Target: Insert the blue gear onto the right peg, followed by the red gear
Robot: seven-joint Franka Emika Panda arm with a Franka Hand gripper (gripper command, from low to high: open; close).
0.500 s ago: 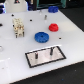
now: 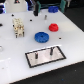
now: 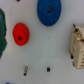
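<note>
In the exterior view, a white worktop (image 2: 12, 55) carries the parts. The blue gear (image 2: 42, 36) lies flat near the middle of the worktop, its flat face with the centre hole facing up. The red gear (image 2: 53, 27) sits just beyond it, toward the exterior view's right, apart from the blue one. In front of both, nearer the camera, lies the grey black-framed plate (image 2: 45, 56) with two thin dark pins standing on it. The right peg (image 2: 51, 51) is the one toward the exterior view's right; the left pin (image 2: 37, 56) stands beside it, and both pins are bare. A cream-coloured block with dark spots (image 2: 18, 28) stands to the exterior view's left of the blue gear, well apart from it. At the far edge a darker blue object (image 2: 53, 8) rests among blurred equipment. The gripper's two fingers show at the top edge of this view, well apart, so the jaws are spread.

In the wrist view, the camera looks down on the worktop. The blue gear (image 3: 49, 12) and the red gear (image 3: 21, 33) lie side by side with a gap between them. The cream block (image 3: 77, 44) shows at one edge, and a dark green shape (image 3: 2, 31) at the opposite edge. Two small dark marks (image 3: 48, 69) show on the white surface. The dark green shape is one of the gripper's jaws.
</note>
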